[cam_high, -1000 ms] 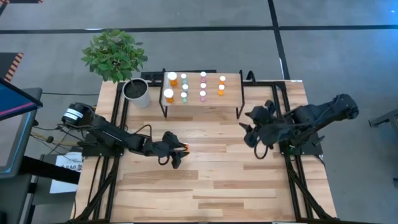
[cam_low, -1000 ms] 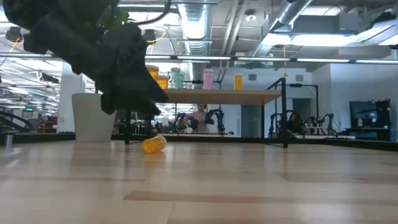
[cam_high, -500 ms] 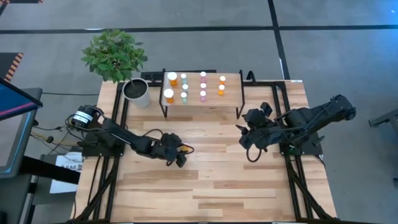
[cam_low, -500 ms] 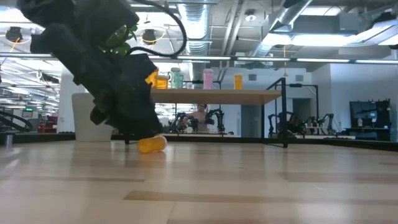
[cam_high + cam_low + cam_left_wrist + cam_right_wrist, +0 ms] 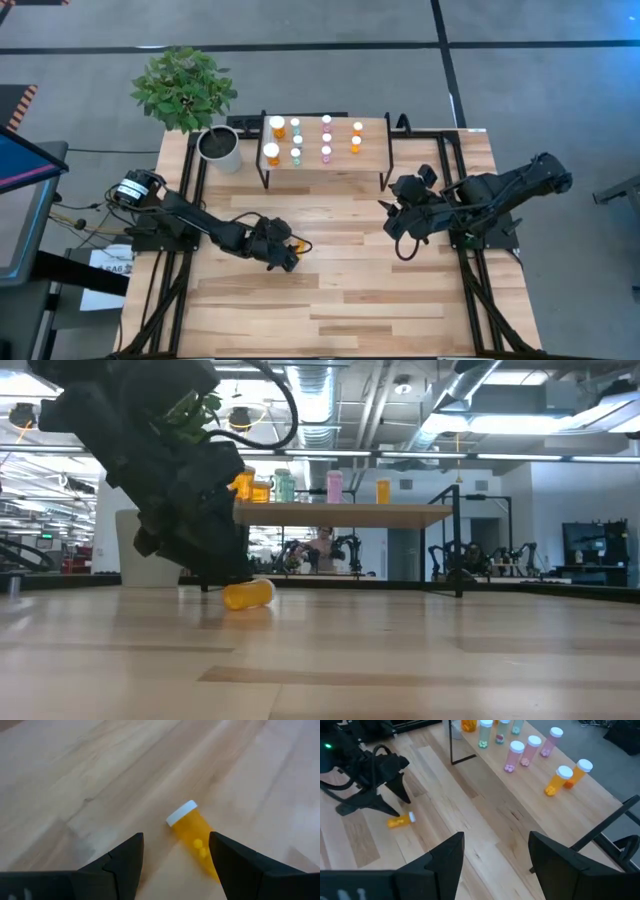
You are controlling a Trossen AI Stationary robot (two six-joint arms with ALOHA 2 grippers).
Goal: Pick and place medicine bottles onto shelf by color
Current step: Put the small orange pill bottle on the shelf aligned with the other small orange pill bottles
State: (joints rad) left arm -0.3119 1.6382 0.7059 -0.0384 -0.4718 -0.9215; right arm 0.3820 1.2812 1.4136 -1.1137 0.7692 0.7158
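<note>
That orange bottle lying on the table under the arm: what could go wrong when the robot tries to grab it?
The orange bottle lies on its side between the left gripper's open fingers; being round, it could roll away when squeezed. The shelf already holds ten standing bottles, so placing another might topple one.

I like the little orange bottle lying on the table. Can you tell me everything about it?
The orange bottle is a small see-through orange pill bottle with a white cap, and a few pills show inside. It lies on its side on the light wooden table, in front of the shelf. The left gripper is open right over it, one finger on each side, not squeezing it.
</note>
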